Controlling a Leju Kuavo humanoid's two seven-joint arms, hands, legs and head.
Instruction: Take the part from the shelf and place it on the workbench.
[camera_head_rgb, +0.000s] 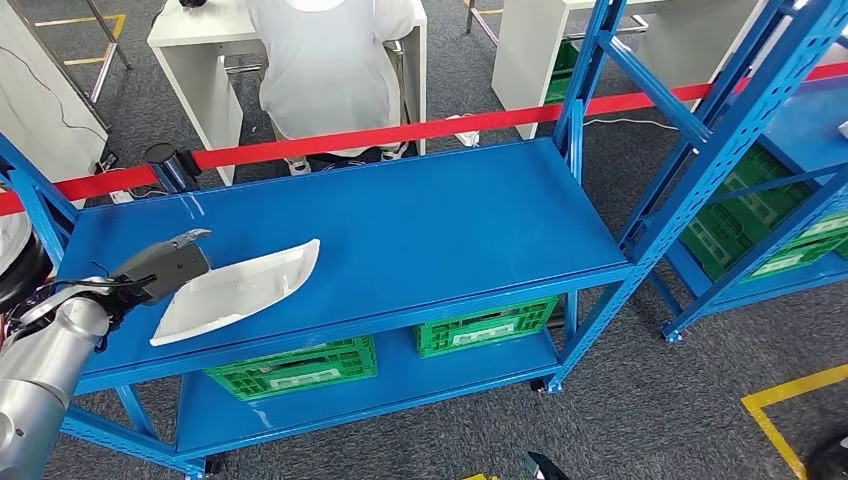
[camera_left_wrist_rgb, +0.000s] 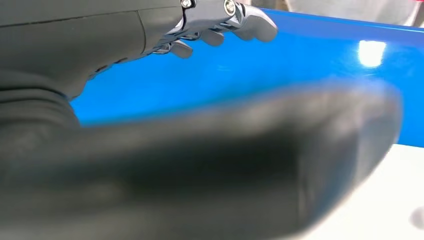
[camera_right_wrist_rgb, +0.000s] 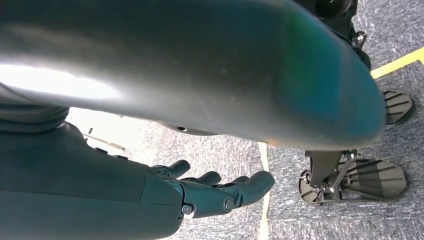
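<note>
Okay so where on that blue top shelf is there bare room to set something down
The top shelf is bare from the white part rightward to the blue upright, and along the back edge by the red tape. The front left corner is crowded: the part lies there with the left hand at its end.

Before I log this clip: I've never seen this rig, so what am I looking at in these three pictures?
This is a two-legged humanoid robot with silver arms ending in many-fingered hands. The head view looks down from its body at a blue shelf. A white curved part lies on the top level, and the left hand reaches to its end; whether it grips yet is unclear. Green crates sit on the level below. A person sits behind a red barrier tape. The other two pictures come from wrist cameras. The left one shows fingers above the shelf; the right one shows the right hand, empty, hanging over the floor.
</note>
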